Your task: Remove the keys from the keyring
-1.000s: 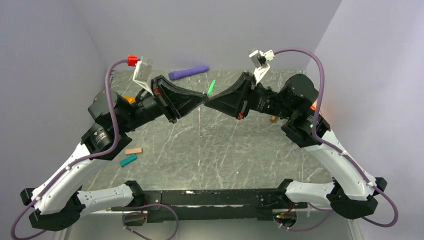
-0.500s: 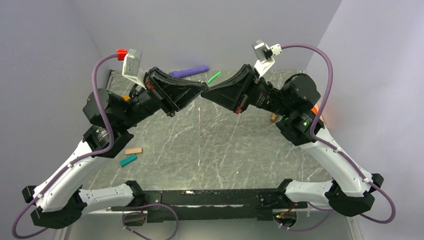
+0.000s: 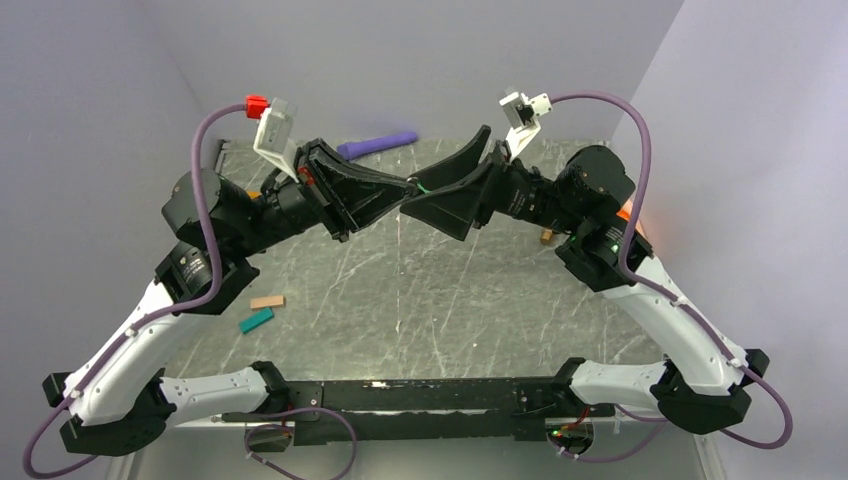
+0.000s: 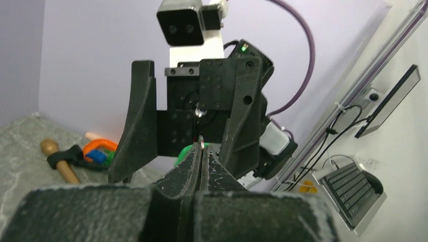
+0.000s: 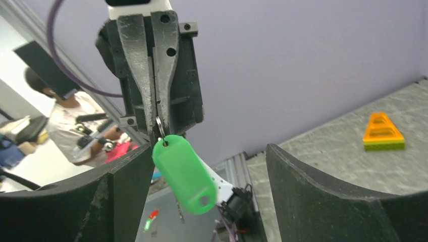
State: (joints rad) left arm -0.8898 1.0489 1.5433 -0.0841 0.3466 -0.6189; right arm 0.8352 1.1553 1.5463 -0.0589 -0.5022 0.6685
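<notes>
Top external: left arm (image 3: 215,215), right arm (image 3: 590,185), tip-to-tip.

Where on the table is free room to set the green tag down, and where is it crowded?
The wide middle of the table is bare, from the tan block and teal block across to the right arm. It is crowded at the far middle, where the left pincer and right pincer meet near the purple cylinder.

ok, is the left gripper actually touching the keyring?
Touching. The right wrist view shows the left gripper shut, its fingertips pinching the keyring, with the green key tag hanging just below.
</notes>
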